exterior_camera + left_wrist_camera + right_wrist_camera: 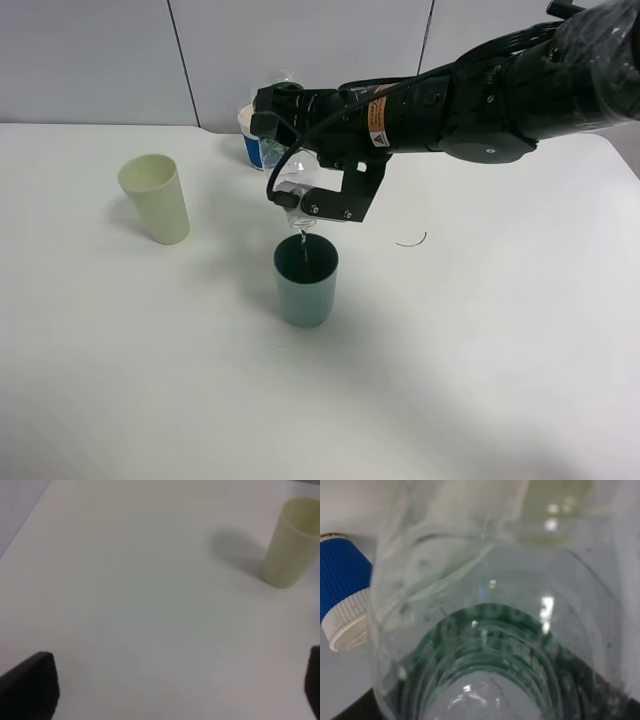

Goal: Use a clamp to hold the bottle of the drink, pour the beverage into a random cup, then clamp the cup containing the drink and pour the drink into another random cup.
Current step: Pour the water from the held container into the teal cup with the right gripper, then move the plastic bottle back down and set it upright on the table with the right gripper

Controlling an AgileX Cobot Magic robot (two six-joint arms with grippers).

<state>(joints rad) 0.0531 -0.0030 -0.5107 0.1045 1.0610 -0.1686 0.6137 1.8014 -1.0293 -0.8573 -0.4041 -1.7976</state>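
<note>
Bottle of clear ribbed plastic [293, 195] tipped neck-down over smooth teal-blue plastic tumbler [306, 285], clear liquid [303, 238] trickled in — black right gripper [322, 203] clenched on it, left gripper [172, 685] stood spread wide.

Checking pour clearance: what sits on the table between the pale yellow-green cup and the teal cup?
Nothing: in the exterior high view, bare white table separates the pale yellow-green cup from the teal cup.

Teal cup [305, 295] w/ dark green inside, pale yellow tumbler [158, 205] — blue-ribbed paper cup [342, 570], white rim.
</note>
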